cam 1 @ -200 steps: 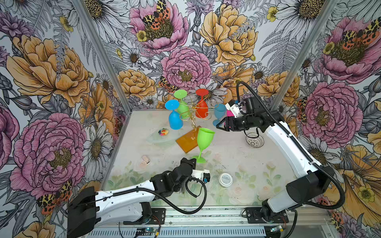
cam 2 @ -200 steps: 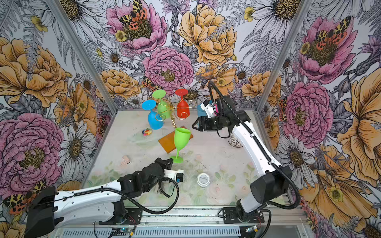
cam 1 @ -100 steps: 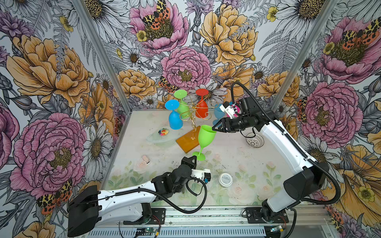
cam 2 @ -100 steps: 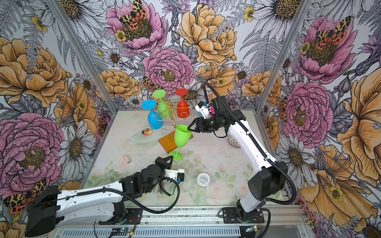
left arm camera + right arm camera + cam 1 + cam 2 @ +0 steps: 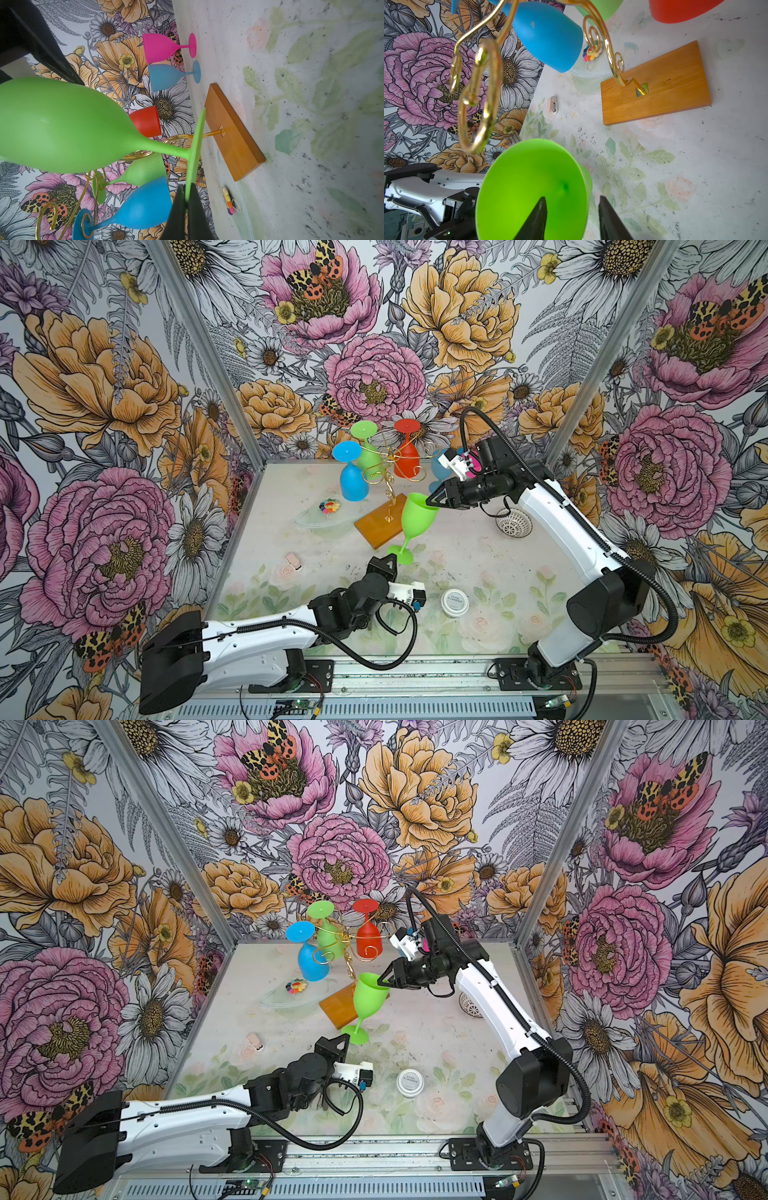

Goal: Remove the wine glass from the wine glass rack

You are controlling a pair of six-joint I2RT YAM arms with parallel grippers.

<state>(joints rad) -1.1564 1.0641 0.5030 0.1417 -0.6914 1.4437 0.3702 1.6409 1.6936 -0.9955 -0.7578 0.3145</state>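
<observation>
A bright green wine glass [image 5: 417, 518] [image 5: 369, 996] hangs tilted in the air, in front of the wine glass rack and off it. My left gripper [image 5: 392, 561] [image 5: 186, 187] is shut on the edge of the glass's flat foot. My right gripper [image 5: 432, 499] [image 5: 572, 197] is at the bowl's rim, one finger inside and one outside, with a gap showing, so it is open. The wine glass rack [image 5: 388, 464] is gold scrolled wire on an orange-brown wooden base [image 5: 380, 520] [image 5: 664, 83]. A blue [image 5: 353, 481], a green [image 5: 368, 456] and a red glass [image 5: 406, 460] hang upside down from it.
A pink glass [image 5: 160, 47] and a light blue glass [image 5: 166, 76] stand on the table behind the rack. A clear dish [image 5: 328, 514] with a small multicoloured toy lies left of the base. A white strainer [image 5: 514, 522] sits at the right, a round white tin [image 5: 454, 601] near the front, and a small pink object [image 5: 293, 560] at the left.
My right gripper has moved left and down onto the green glass's rim, and its jaws have narrowed. The left gripper still holds the foot in about the same place.
</observation>
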